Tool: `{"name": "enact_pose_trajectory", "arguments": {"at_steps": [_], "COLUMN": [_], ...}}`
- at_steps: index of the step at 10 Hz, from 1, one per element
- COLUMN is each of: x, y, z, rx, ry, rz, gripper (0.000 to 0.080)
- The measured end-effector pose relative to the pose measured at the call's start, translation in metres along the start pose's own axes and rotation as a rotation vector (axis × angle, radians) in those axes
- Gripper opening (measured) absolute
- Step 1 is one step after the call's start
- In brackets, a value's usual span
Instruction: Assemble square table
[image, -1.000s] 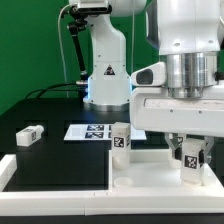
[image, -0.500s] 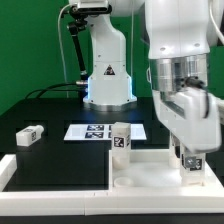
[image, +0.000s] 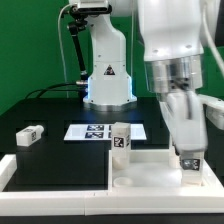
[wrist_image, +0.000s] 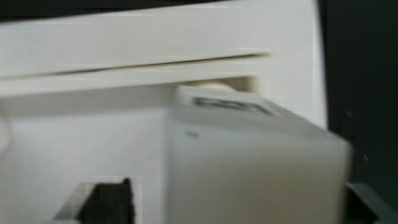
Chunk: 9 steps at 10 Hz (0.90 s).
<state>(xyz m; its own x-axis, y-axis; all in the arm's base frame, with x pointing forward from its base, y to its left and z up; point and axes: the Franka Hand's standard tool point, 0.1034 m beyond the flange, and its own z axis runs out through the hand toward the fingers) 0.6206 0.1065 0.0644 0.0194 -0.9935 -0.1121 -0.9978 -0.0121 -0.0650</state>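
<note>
The white square table top (image: 150, 176) lies tray-side up at the front. One tagged white leg (image: 121, 139) stands upright at its far corner on the exterior view's left. My gripper (image: 190, 158) reaches straight down and is opening around a second upright leg (image: 190, 171) at the top's corner on the exterior view's right. In the wrist view this leg (wrist_image: 249, 150) stands between my dark fingers (wrist_image: 111, 205), with the top's raised rim (wrist_image: 125, 60) behind it. A third leg (image: 30, 134) lies loose on the black surface on the exterior view's left.
The marker board (image: 95, 131) lies flat behind the table top. The robot's base (image: 108, 80) stands at the back. A low white border rail (image: 8, 168) runs along the front on the exterior view's left. A corner hole (image: 122, 182) in the top shows near the front.
My wrist has turned about its vertical axis while staying over the same corner. The second upright leg has stayed in place at that corner. Nothing else has moved.
</note>
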Motion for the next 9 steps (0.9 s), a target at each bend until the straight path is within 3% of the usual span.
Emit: {"name": "enact_pose_trajectory", "arguments": {"at_steps": [1, 2, 3, 6, 7, 9], "x": [-0.01, -0.019, -0.017, -0.024, -0.022, -0.019], "y": [0.001, 0.002, 0.001, 0.0, -0.003, -0.007], "z": [0.0, 0.0, 0.001, 0.0, -0.003, -0.006], "rx": [-0.016, -0.012, -0.015, -0.033, -0.029, -0.021], "ry": [0.032, 0.042, 0.043, 0.078, 0.083, 0.085], "rz": [-0.248, -0.401, -0.474, -0.807, -0.953, -0.967], "gripper": [0.0601, 0.0601, 0.0639, 0.0647, 0.0649, 0.0649]}}
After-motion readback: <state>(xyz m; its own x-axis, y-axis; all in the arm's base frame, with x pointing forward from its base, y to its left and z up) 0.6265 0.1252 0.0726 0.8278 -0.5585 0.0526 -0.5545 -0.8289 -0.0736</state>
